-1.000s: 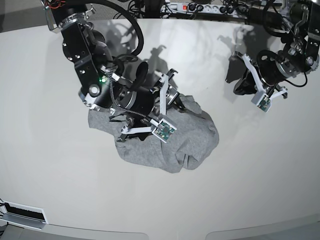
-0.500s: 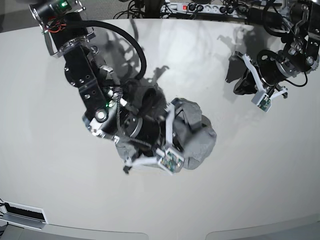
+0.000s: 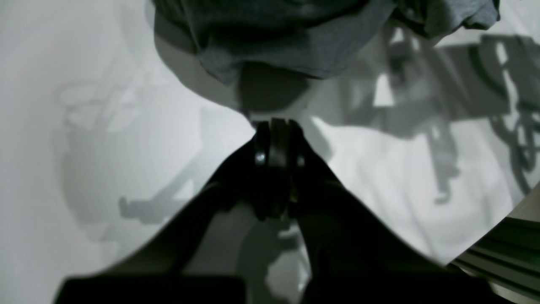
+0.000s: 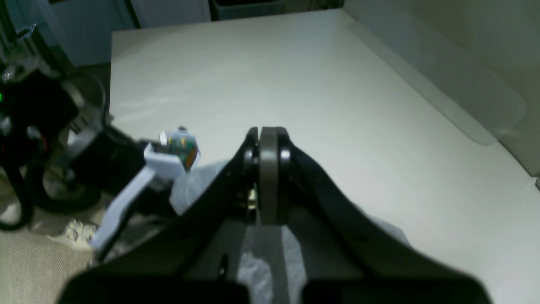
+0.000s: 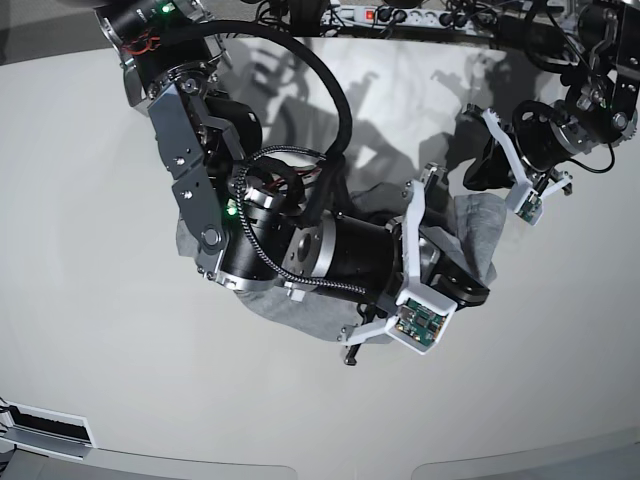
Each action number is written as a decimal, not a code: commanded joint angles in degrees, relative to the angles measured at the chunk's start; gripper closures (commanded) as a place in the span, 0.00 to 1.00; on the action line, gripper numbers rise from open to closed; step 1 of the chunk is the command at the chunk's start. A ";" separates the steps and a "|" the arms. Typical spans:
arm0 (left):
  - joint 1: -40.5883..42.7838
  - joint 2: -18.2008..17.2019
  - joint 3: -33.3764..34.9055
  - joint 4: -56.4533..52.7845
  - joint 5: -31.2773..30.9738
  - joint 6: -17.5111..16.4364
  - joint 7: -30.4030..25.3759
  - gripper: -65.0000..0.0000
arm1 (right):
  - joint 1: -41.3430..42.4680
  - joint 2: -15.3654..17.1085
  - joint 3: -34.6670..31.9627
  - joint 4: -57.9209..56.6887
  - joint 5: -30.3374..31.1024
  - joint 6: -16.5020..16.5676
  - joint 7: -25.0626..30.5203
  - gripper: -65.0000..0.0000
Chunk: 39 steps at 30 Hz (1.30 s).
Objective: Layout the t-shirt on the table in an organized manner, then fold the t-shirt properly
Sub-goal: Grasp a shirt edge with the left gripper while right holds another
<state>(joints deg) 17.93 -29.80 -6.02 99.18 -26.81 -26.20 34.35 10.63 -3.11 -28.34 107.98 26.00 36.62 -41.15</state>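
1. The white bench [image 5: 90, 380] carries everything.
2. The grey t-shirt [image 5: 275, 305] lies crumpled mid-bench, largely hidden under the right arm.
3. Right fingers [image 4: 267, 177] are pressed together; cloth between them is possible but blurred.
4. Left fingers [image 3: 274, 169] are closed on nothing, near the shirt.

A power strip [image 5: 400, 17] with a red switch and tangled cables lies beyond the far edge.

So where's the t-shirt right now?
In the base view the t-shirt lies bunched near the table's centre, mostly hidden under the right arm, with the left claw just beyond its far-right edge.
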 commanded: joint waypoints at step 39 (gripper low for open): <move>-13.68 2.05 10.25 -17.25 13.84 6.78 -8.02 0.38 | -15.47 9.79 24.28 -4.02 -3.85 -8.87 -13.84 0.48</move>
<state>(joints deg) 5.02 -27.29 4.51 81.06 -12.56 -19.73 27.86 -5.76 6.66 -4.27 103.09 21.50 27.24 -56.10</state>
